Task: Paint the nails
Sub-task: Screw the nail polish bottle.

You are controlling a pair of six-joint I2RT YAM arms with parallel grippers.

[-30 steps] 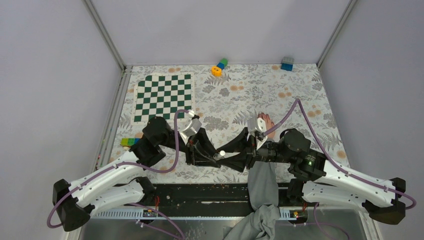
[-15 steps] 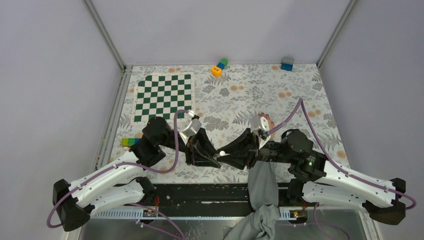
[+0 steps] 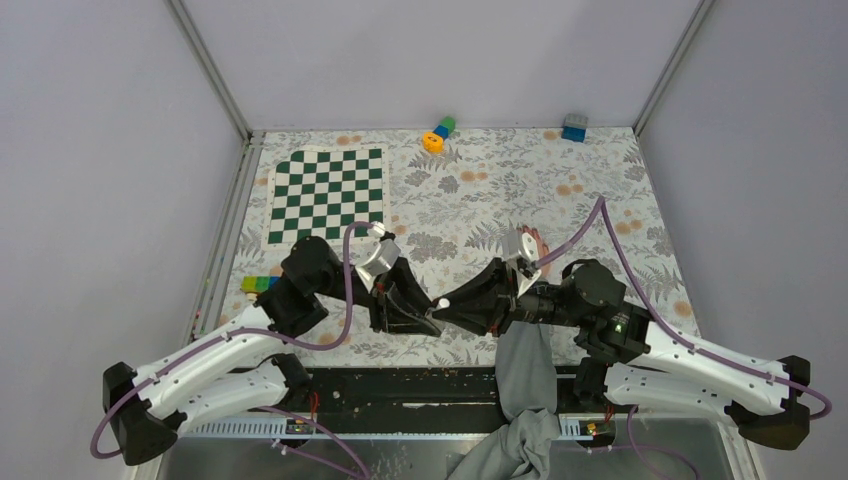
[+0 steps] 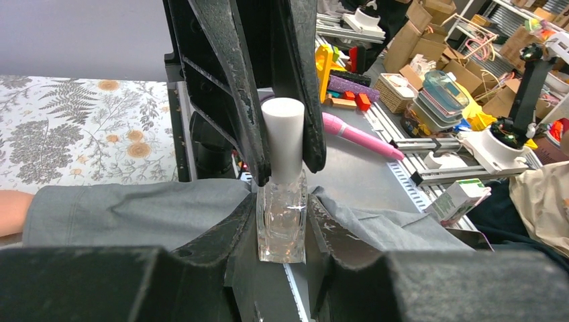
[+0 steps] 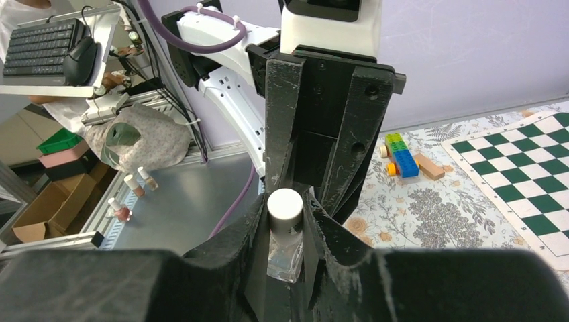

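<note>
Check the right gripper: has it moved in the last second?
Only its jaws. Judged against the chessboard, the right gripper has stayed in place, but its jaws have closed in onto the white bottle cap.

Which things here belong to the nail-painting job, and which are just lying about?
Job: polish bottle held in left gripper, its white cap pinched by right gripper, person's hand, grey sleeve.
Lying about: checkerboard mat, stacked toy at far edge, blue block, coloured bricks by left arm.
</note>
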